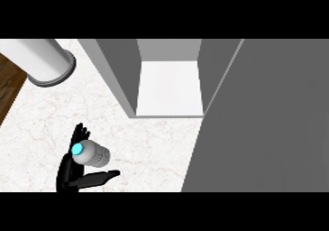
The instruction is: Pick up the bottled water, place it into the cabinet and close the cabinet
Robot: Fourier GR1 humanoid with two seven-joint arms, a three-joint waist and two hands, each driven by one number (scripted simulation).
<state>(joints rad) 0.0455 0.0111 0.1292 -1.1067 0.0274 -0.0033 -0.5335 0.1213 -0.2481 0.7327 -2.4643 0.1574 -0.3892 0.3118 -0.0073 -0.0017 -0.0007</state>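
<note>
- While our left hand (77,173) cups the bottled water (91,152) on the counter (147,144), fingers and thumb apart beside it, nothing is lifted yet.
- We judge lifting, placing inside the open cabinet (168,90) and closing its door (273,126) remain.

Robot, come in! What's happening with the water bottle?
Left hand open beside bottle, not gripping. Right hand not in view. Cabinet open, path clear.

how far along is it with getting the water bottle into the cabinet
Early. Nothing is finished yet. In hand: the left hand sits open around the bottled water on the counter, fingers behind it and thumb in front. Left: lifting it, placing it in the open cabinet, then closing the door.
</note>
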